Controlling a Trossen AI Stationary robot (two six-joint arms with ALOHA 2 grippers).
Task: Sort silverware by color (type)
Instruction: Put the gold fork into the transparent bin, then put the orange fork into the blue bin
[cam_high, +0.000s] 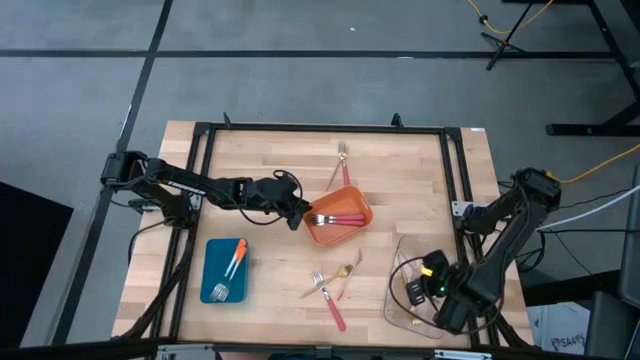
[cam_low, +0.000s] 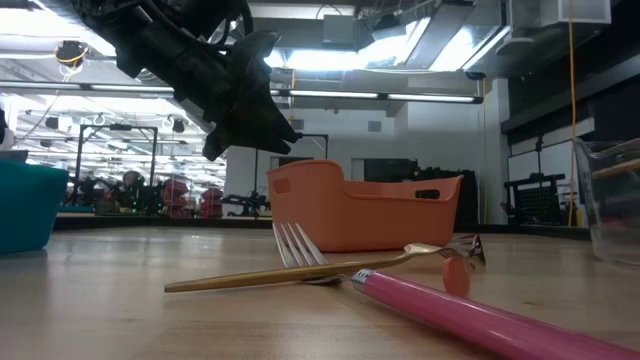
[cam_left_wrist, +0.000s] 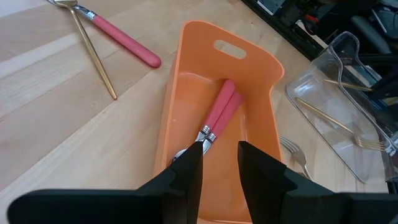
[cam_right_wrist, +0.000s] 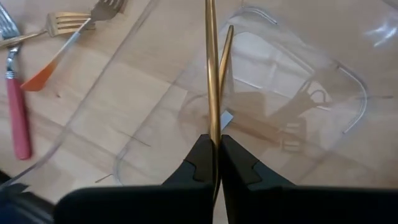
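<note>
My left gripper (cam_left_wrist: 217, 163) hangs open over the near end of the orange tray (cam_left_wrist: 186, 74), touching nothing. Two pink-handled forks (cam_left_wrist: 219, 111) lie flat in that tray below it. My right gripper (cam_right_wrist: 214, 144) is over the clear tray (cam_right_wrist: 348, 78) at the near right, shut on a gold fork (cam_right_wrist: 212, 68). In the high view, a pink-handled fork (cam_high: 333, 308), a gold fork (cam_high: 345, 272) and another fork (cam_high: 316, 283) lie flat near the table's front. A further gold fork (cam_high: 342, 158) lies near the far edge. My right gripper pinches the gold fork's slim handle (cam_right_wrist: 213, 121) between its two fingers. The fingers point steeply down, and the fork lies nearly level across them, over the clear tray's floor. Its far end leaves the picture, so which end is held cannot be told.
A blue tray (cam_high: 212, 262) at the near left holds orange-handled forks (cam_high: 233, 262). The clear tray (cam_left_wrist: 348, 59) holds gold forks (cam_left_wrist: 326, 114). A black frame (cam_high: 320, 129) runs round the table's far and side edges. Bare wood lies between the trays.
</note>
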